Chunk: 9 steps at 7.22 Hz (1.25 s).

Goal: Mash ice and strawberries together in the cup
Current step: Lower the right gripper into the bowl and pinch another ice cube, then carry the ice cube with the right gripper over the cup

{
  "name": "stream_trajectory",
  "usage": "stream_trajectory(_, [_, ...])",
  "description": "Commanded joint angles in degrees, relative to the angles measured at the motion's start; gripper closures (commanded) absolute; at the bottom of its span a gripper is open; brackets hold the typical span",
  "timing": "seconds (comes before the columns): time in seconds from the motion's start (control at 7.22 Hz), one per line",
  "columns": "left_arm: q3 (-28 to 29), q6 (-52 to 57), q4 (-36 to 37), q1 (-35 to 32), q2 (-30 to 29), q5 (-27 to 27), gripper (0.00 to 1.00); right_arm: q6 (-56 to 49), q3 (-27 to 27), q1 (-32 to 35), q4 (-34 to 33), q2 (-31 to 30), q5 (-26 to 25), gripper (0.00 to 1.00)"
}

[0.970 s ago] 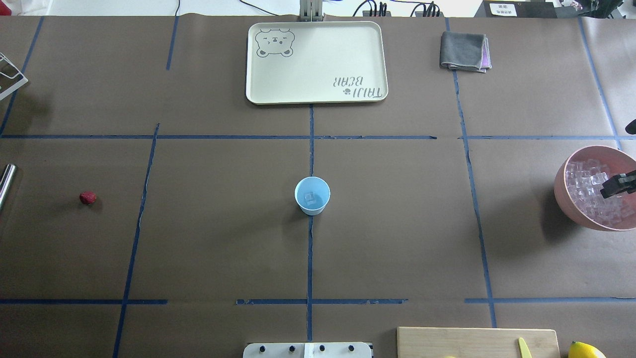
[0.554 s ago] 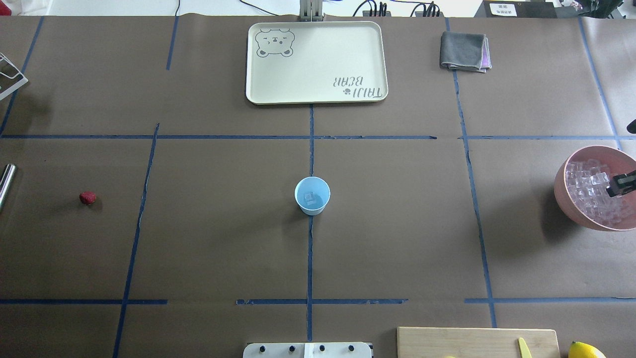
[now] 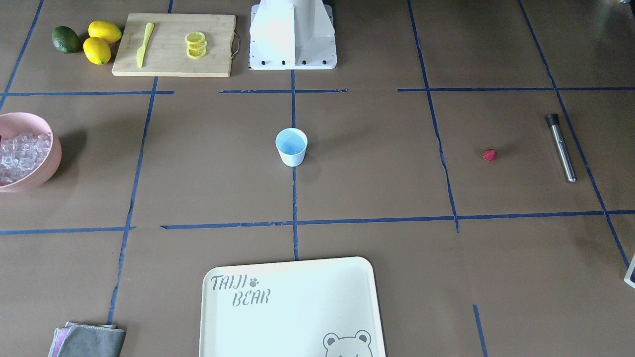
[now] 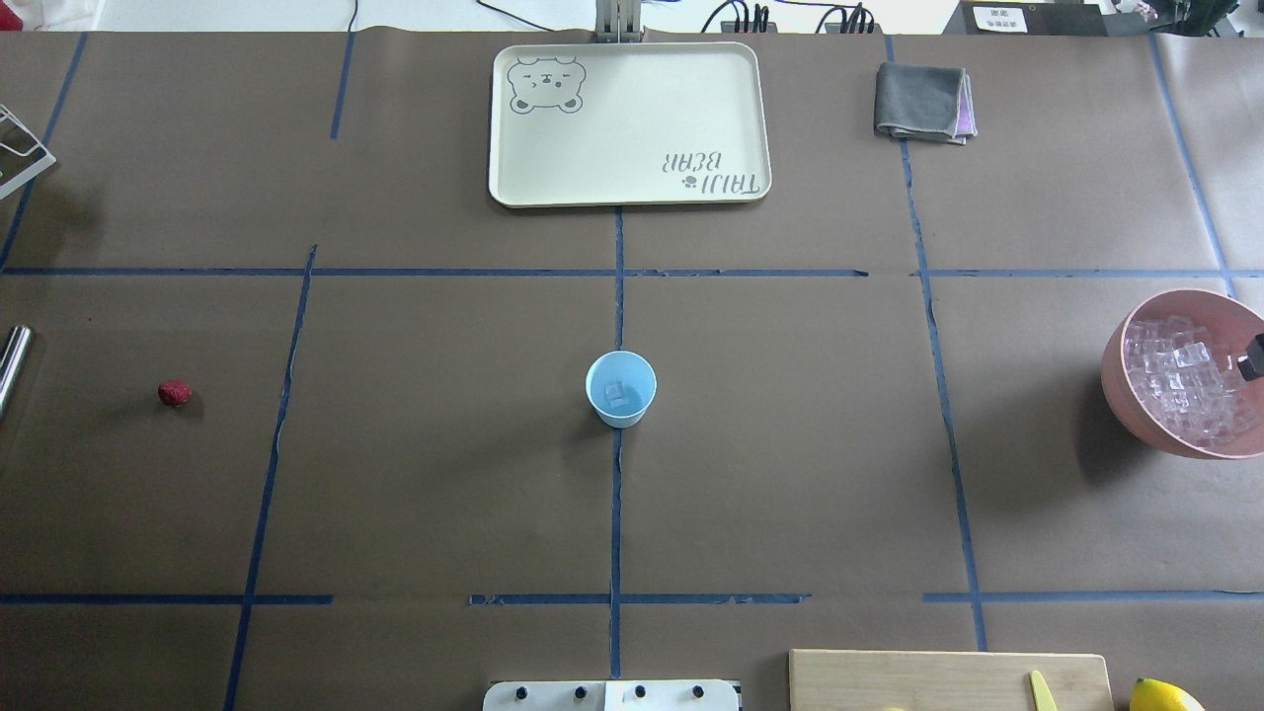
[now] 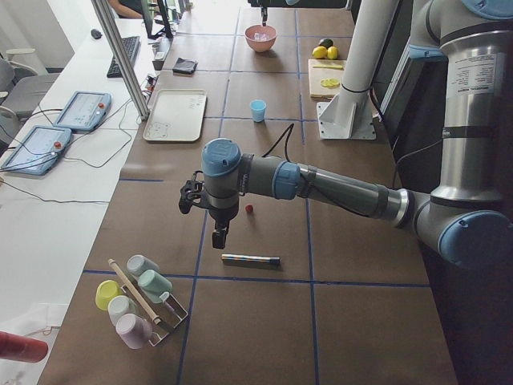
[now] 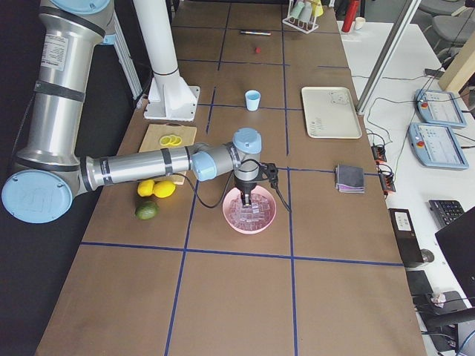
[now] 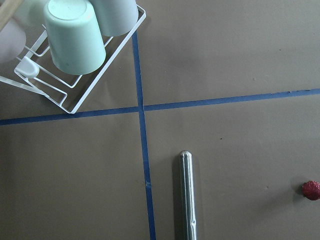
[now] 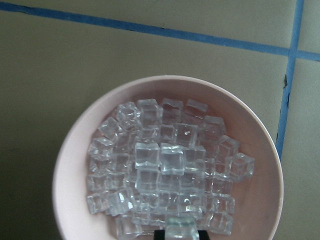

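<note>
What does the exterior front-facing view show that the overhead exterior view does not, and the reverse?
Only the front-facing view shows the lime, the lemon slices on the cutting board and the black-capped end of the metal muddler. Only the overhead view shows an ice cube inside the cup and cables beyond the table. Both show the cup, strawberry, tray, grey cloth and pink bowl of ice.

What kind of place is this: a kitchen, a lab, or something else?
Probably a robotics lab staged for drink making, not a kitchen. The table is gridded with blue tape, teach pendants lie on a side bench, and the right arm extends over the table.
</note>
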Motion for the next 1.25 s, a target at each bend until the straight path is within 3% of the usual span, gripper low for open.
stream_trajectory(0.0, [0.03, -0.40, -0.35, 2.36, 0.09, 0.00, 0.00, 0.79, 4.61, 0.14, -11.65, 8.28, 0.59, 1.00])
stream_trajectory(0.28, [0.03, -3.91, -0.70, 6.57, 0.09, -0.09, 0.00, 4.10, 6.72, -0.38, -13.44, 12.00, 3.48, 1.00])
stream_trajectory(0.69, [0.38, -13.99, -7.62, 10.62, 0.09, 0.00, 0.00, 27.43, 9.19, -10.54, -13.45, 23.13, 4.03, 1.00])
stream_trajectory(0.83, [0.65, -16.11, -9.65, 11.77, 0.09, 0.00, 0.00, 36.39, 9.02, -17.02, -13.45, 27.96, 1.59, 1.00])
stream_trajectory(1.11, [0.39, -21.20, -13.16, 14.49, -0.26, 0.00, 0.00, 47.42, 6.31, -28.46, -16.15, 38.50, -9.63, 1.00])
